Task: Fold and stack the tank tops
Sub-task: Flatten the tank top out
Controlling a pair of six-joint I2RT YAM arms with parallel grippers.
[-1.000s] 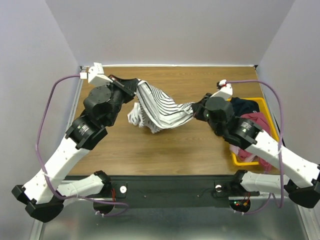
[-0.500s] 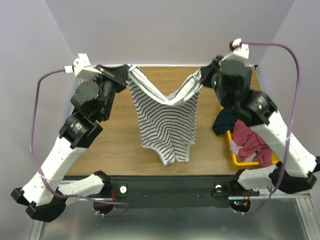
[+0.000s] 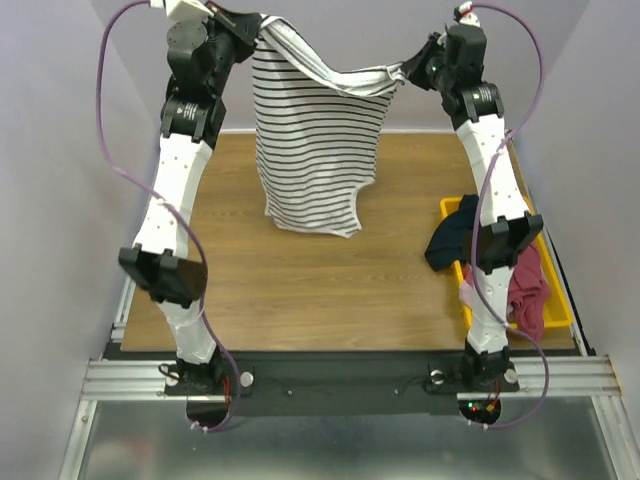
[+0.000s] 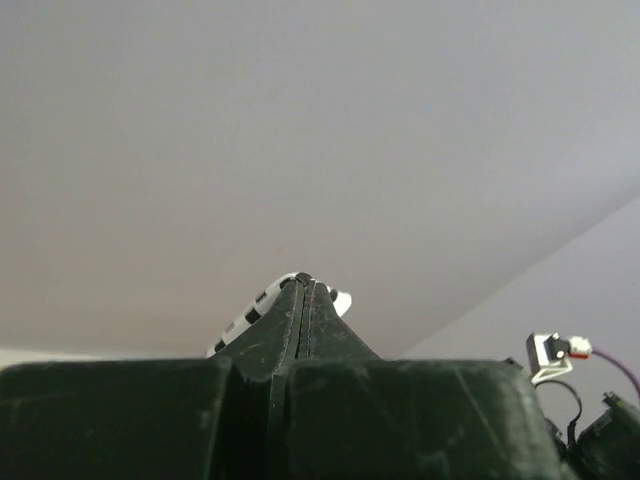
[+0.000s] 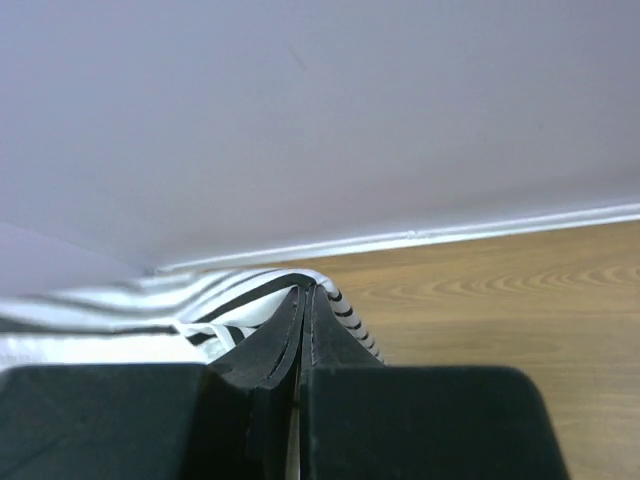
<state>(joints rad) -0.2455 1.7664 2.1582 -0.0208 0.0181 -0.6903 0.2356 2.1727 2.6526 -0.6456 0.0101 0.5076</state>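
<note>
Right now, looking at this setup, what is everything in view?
striped tank top: one, white with thin dark stripes, hanging in the air above the table, held by its upper corners
red garment: one, dark red, crumpled in the bin
dark garment: one, navy or black, draped over the bin's rim
bin: one, yellow, right edge of the table
table: one, brown wood
arms: two, white and black, raised high
left gripper: black, shut on the striped tank top
right gripper: black, shut on the striped tank top
</note>
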